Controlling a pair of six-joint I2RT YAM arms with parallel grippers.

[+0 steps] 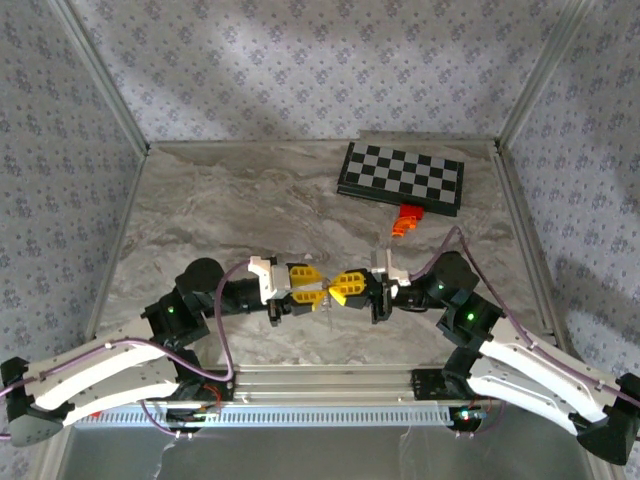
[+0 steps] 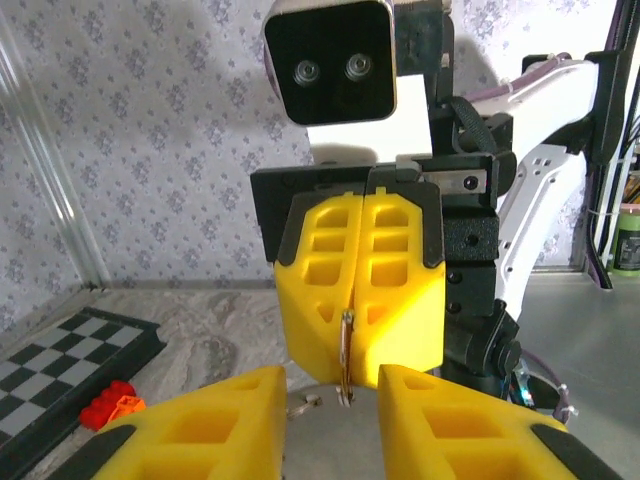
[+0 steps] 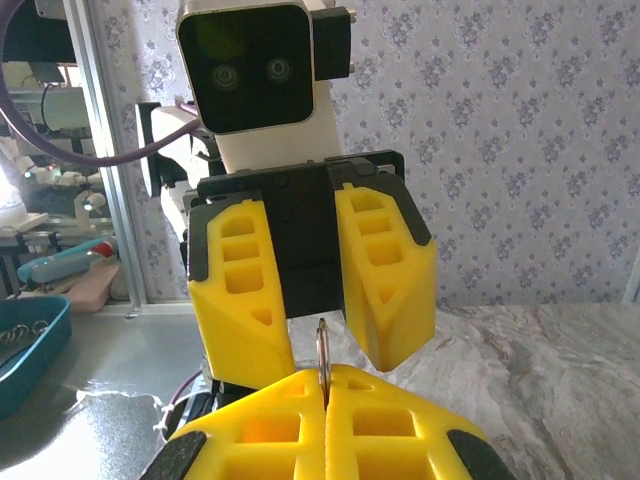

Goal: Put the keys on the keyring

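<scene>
Keyring is sitting edge-on in the right gripper, whose jaws are pressing fully together on it, toward the 6 o'clock side of the table. I am holding the left gripper spread apart and empty, straddling the ring. I am worrying that closing it could twist the thin ring out of that shallow pinch. I am counting one ring, two grippers, and one chessboard and one orange block at 1 o'clock. I am not making out any key.

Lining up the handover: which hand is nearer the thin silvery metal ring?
Right. The right hand is shut on the thin silvery metal ring; the left hand is open, facing it.
</scene>
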